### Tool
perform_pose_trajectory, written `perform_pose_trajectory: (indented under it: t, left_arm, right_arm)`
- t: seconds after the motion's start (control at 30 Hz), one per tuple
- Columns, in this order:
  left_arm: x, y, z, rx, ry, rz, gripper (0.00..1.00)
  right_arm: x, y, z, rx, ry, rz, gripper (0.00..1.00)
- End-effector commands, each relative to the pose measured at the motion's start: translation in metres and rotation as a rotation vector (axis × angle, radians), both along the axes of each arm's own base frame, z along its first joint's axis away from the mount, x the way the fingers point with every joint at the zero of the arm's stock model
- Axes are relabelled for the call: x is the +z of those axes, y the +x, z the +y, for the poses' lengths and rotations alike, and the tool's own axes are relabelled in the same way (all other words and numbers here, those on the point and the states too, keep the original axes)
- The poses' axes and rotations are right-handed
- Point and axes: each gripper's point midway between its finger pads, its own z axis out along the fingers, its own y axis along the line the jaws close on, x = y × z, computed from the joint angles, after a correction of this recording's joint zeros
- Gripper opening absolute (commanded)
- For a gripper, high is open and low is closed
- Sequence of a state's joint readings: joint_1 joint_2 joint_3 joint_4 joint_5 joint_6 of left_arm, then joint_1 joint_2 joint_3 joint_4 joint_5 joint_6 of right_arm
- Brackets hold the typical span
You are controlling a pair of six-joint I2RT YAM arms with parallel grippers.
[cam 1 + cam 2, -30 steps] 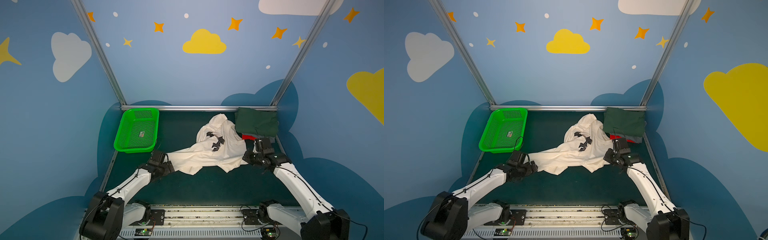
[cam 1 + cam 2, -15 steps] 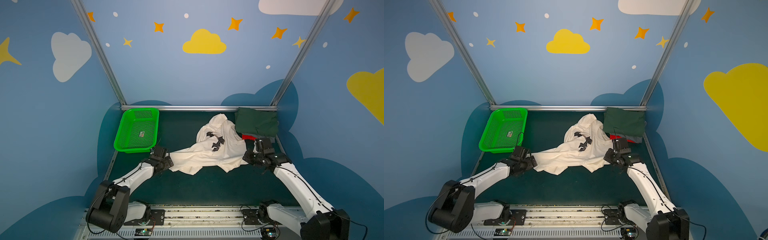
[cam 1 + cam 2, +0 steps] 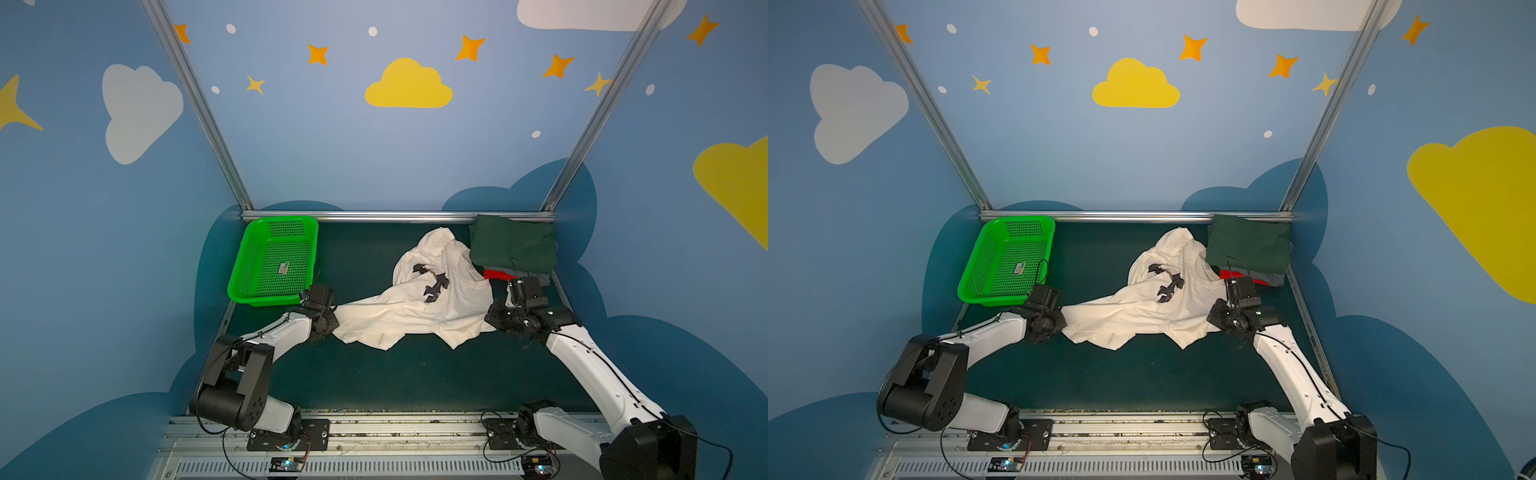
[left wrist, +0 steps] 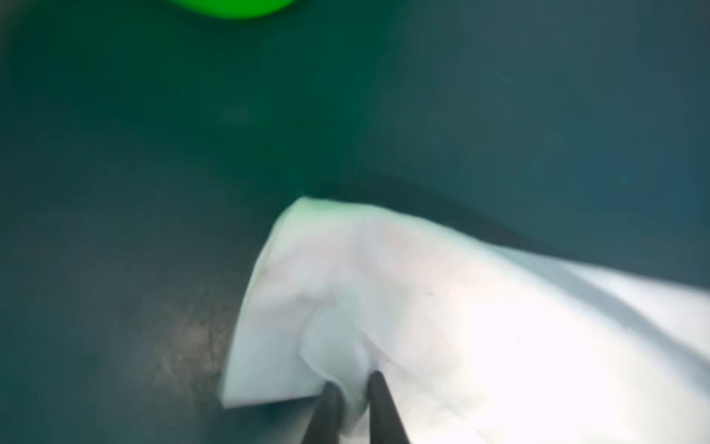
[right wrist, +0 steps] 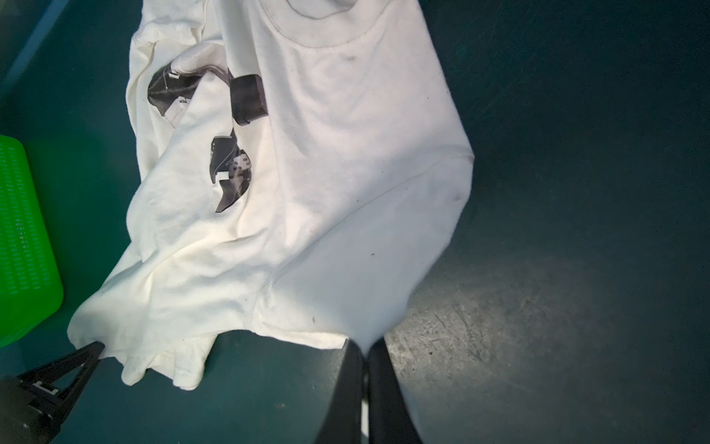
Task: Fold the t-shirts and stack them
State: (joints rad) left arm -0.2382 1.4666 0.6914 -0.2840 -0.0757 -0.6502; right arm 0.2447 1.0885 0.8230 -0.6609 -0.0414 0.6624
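The white t-shirt (image 3: 415, 307) lay crumpled on the table (image 3: 415, 374), touching the stack of folded t-shirts (image 3: 513, 249). The left gripper (image 4: 352, 384) was closing on an edge of it and the right gripper (image 5: 365, 344) pinched the opposite edge. Soft, light cloth like this would likely sag and bunch, so hems and corners looked the best holds. Its far side was hidden under its own folds, and the left wrist view was blurred.

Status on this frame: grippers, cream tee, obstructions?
Left gripper closing on cream tee, at an edge. Right gripper shut on its opposite side. Tee unfolded, rumpled, spread between them. Folded stack against its collar end; green basket beside left gripper.
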Motion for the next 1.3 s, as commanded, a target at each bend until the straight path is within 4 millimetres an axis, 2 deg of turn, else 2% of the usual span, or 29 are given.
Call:
perform_pose_trajectory:
  t: [0.0, 0.17, 0.43, 0.6, 0.7, 0.83, 0.9, 0.97, 1.03, 1.1, 1.17, 1.27]
  left_arm:
    - [0.014, 0.005, -0.001, 0.002, -0.006, -0.013, 0.03]
    - [0.039, 0.010, -0.001, -0.004, 0.002, -0.043, 0.03]
    - [0.055, 0.019, 0.000, -0.007, 0.011, -0.075, 0.04]
    - [0.071, 0.048, -0.005, -0.015, 0.014, -0.122, 0.04]
    - [0.092, 0.083, -0.011, -0.017, 0.007, -0.174, 0.04]
    - [0.136, 0.152, -0.012, -0.022, 0.015, -0.257, 0.04]
    - [0.163, 0.186, -0.009, -0.028, 0.035, -0.304, 0.03]
    - [0.200, 0.217, -0.003, -0.023, 0.065, -0.365, 0.03]
    - [0.240, 0.237, -0.001, -0.032, 0.072, -0.427, 0.03]
    - [0.283, 0.244, -0.001, -0.049, 0.079, -0.485, 0.03]
    - [0.325, 0.239, -0.006, -0.071, 0.080, -0.552, 0.04]
    - [0.364, 0.215, -0.022, -0.114, 0.111, -0.646, 0.04]
  right_arm:
    - [0.005, 0.005, 0.007, 0.039, 0.027, -0.019, 0.00]
    - [0.012, 0.012, 0.012, 0.061, 0.034, -0.038, 0.00]
    - [0.021, 0.030, 0.021, 0.074, 0.062, -0.069, 0.00]
    - [0.038, 0.067, 0.031, 0.074, 0.083, -0.124, 0.00]
    - [0.061, 0.106, 0.040, 0.092, 0.082, -0.182, 0.00]
    - [0.094, 0.172, 0.047, 0.102, 0.098, -0.257, 0.00]
    - [0.120, 0.203, 0.048, 0.120, 0.110, -0.304, 0.00]
    - [0.154, 0.229, 0.043, 0.119, 0.056, -0.381, 0.00]
    - [0.185, 0.241, 0.032, 0.083, 0.013, -0.433, 0.00]
    - [0.221, 0.239, 0.027, 0.088, -0.011, -0.497, 0.00]
    - [0.255, 0.225, 0.022, 0.087, -0.037, -0.565, 0.00]
    - [0.278, 0.193, 0.011, 0.061, -0.055, -0.637, 0.00]
